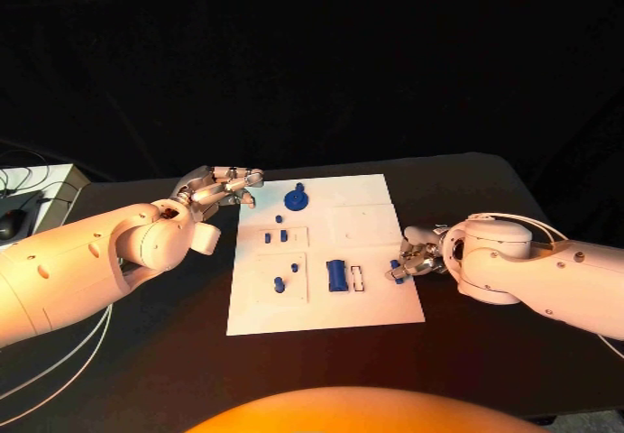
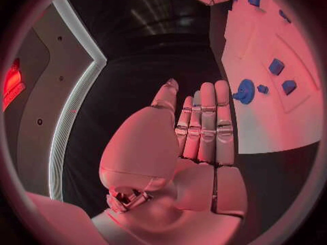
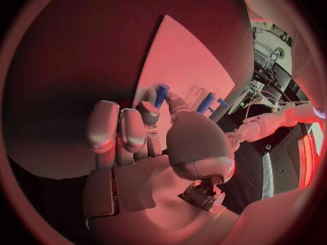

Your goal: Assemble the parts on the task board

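On the black table we see the white board with blue parts, our right hand pinching a part at its right edge, left hand empty, fingers straight, by its far left corner.

Room and obstacles around the white board

My left hand is hovering with fingers straight at the far left corner of the board, just beside the round blue gear, so that corner is crowding up. My right hand is pinching a small blue peg at the board's right edge, blocking that side near the tall blue block. The board's near strip and far right part are lying bare.
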Robot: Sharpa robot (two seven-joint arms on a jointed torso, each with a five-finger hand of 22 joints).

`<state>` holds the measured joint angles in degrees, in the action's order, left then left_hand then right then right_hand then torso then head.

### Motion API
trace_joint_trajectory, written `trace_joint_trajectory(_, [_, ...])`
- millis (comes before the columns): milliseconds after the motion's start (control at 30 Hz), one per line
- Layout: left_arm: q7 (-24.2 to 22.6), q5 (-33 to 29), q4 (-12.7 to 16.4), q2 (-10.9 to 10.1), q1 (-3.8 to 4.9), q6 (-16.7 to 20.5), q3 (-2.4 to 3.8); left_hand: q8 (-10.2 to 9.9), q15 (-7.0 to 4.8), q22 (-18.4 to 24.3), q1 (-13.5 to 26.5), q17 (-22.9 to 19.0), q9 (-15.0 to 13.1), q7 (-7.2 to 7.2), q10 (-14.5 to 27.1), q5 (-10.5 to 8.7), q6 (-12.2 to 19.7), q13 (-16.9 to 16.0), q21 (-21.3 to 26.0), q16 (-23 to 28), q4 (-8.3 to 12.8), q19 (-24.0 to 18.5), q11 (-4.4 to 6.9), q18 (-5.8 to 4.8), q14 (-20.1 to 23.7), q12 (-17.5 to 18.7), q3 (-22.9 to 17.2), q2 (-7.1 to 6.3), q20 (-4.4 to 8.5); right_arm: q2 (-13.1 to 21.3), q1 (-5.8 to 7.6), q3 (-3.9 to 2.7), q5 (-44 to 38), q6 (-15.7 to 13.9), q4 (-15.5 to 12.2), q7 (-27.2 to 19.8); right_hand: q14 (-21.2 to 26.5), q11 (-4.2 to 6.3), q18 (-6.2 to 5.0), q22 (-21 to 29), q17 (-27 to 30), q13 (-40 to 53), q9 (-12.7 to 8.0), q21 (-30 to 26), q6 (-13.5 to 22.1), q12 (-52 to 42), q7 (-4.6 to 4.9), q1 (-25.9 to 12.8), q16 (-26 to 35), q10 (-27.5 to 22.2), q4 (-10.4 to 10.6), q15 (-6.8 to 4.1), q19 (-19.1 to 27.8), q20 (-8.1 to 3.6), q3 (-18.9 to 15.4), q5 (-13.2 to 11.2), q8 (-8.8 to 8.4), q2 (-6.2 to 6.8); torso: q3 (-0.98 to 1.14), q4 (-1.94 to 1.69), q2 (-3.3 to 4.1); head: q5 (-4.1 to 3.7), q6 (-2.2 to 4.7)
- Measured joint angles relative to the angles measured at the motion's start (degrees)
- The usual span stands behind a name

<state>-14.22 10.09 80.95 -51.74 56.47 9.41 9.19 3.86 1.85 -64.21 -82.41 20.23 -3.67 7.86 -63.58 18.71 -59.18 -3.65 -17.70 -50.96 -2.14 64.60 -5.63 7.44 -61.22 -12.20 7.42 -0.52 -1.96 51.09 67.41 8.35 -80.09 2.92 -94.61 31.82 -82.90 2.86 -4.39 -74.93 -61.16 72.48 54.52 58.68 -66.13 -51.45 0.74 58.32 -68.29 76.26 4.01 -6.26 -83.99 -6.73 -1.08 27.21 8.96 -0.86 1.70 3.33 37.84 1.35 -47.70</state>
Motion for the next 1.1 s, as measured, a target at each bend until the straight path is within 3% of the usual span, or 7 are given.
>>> trace_joint_trajectory(133, [0.0, 0.0, 0.0, 0.0, 0.00, 0.0, 0.00, 0.0, 0.00, 0.0, 0.0, 0.0, 0.0, 0.00, 0.0, 0.00, 0.0, 0.0, 0.0, 0.0, 0.0, 0.0, 0.00, 0.00, 0.0, 0.0, 0.0, 0.00, 0.00, -0.3, 0.06, -0.14, -0.4, 0.0, 0.2, -0.3, 0.0, 0.32, 0.00, 0.0, -0.1, 0.0, 0.0, 0.0, 1.0, 0.0, 0.01, 2.7, 0.0, -0.3, -3.5, 0.00, 0.0, 0.00, 4.3, -1.5, -0.84, 0.29, -0.02, -0.01, 0.00, 0.03, -0.07])
trace_joint_trajectory(400, [0.1, 0.0, 0.0, 0.0, 0.00, 0.0, 0.00, 0.0, 0.00, 0.0, -0.2, 0.0, 0.0, 0.00, 0.0, 0.00, 0.0, 0.0, 0.0, 0.0, 0.0, 0.0, 0.00, 0.00, 0.0, 0.0, 0.0, 0.22, 0.00, -0.6, 0.07, -0.14, -1.0, 0.4, 0.2, -0.9, 0.0, 0.16, 0.00, 0.0, -0.7, -0.4, -0.1, 0.5, 1.5, 0.4, 0.54, 3.9, 0.0, -0.7, 0.6, 0.00, 0.0, 0.00, 8.8, -1.5, -0.74, 0.44, -0.03, -0.01, -0.01, 0.12, -0.21])
trace_joint_trajectory(600, [0.2, 0.0, 0.1, -0.1, 0.00, 0.0, 0.00, 0.0, 0.00, 0.0, -0.2, 0.0, 0.0, 0.00, 0.0, 0.00, 0.0, 0.0, 0.0, 0.0, 0.0, 0.0, 0.00, 0.00, 0.0, 0.0, 0.0, 0.22, 0.00, -0.6, 0.00, -0.14, -1.0, 0.5, 0.2, -1.1, 0.0, -0.11, 0.00, 0.0, -0.8, -0.7, 1.2, 0.5, 2.4, 0.7, 1.01, 3.6, 0.0, -1.0, 3.0, 0.01, 0.0, 0.00, 11.2, -1.0, 0.06, 0.63, -0.05, -0.01, -0.05, 0.13, -0.33])
trace_joint_trajectory(800, [0.3, 0.0, 0.1, -0.1, 0.00, -0.1, 0.00, 0.0, 0.00, 0.0, -0.2, 0.0, 0.0, 0.00, 0.0, 0.00, 0.0, 0.0, 0.0, 0.0, 0.0, 0.0, 0.00, 0.00, 0.0, 0.0, 0.0, 0.22, 0.00, -0.3, -0.01, -0.13, 1.0, -0.1, 0.4, -1.2, 0.0, -0.30, 0.00, 0.0, -0.8, -0.8, 2.1, 0.7, 3.0, 0.7, 0.88, 2.0, 0.0, -1.1, 3.1, 0.00, 0.0, 0.00, 13.9, -0.5, 0.69, 0.62, -0.07, 0.01, -0.07, 0.16, -0.35])
trace_joint_trajectory(1100, [0.3, 0.0, 0.2, -0.2, 0.00, -0.1, 0.00, 0.0, 0.00, -0.1, -0.2, 0.0, 0.0, 0.00, 0.0, 0.00, 0.0, 0.0, 0.0, 0.0, 0.2, 0.0, 0.00, 0.00, 0.0, 0.0, -0.2, 0.22, 0.00, 0.6, 0.16, 0.18, 7.5, -3.0, 0.0, -1.1, 0.0, -0.29, 0.02, 0.0, -0.8, -0.8, 2.3, 0.7, 3.6, 0.7, 0.79, 1.6, 0.2, -1.1, 2.7, 0.01, 0.0, 0.00, 14.6, -0.2, 0.61, 0.50, -0.10, 0.01, -0.05, 0.28, -0.32])
